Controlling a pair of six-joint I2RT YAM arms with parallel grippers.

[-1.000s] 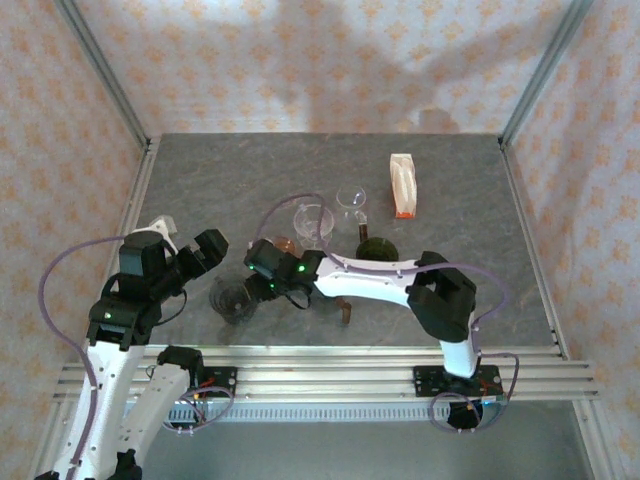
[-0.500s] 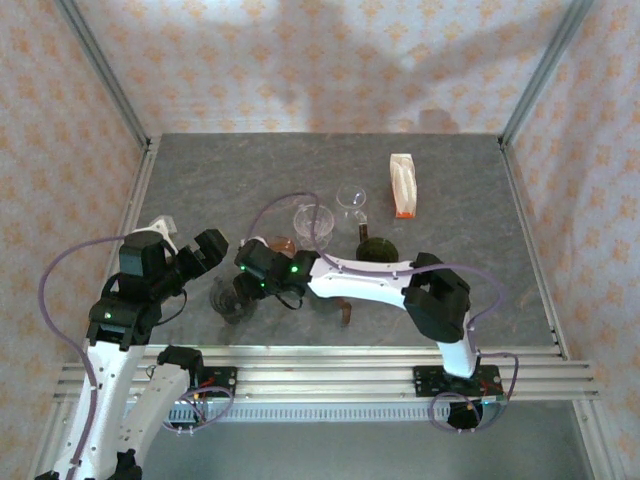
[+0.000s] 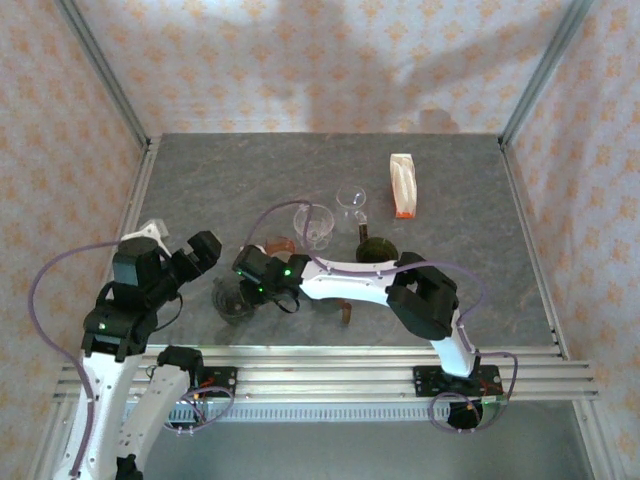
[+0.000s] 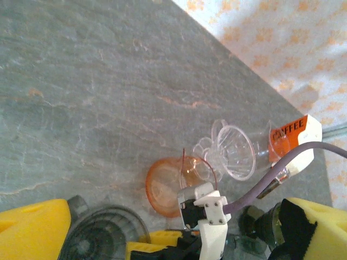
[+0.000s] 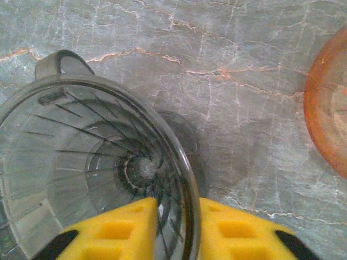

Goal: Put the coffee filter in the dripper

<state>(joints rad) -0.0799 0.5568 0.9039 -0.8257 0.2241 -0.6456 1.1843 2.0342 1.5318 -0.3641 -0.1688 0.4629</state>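
right fingers (image 5: 244,227) are closing on the smoky dripper's rim, one inside, one outside; we judge this will steady it on the surface (image 5: 244,81) | left fingers (image 4: 32,227) spread wide, dripper just ahead between them | dripper empty, coffee filter not yet in

Orange cup (image 4: 162,189) just beside clear funnel (image 4: 237,153); dark green cup (image 3: 377,249) nearby; grey stone-look table (image 3: 480,270) beneath.

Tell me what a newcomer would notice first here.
The right pincer is closing on the rim of the smoky dripper, one yellow finger inside and one outside, at the near left of the table. Beside it sits an orange cup; the left pincer hangs wide open nearby.
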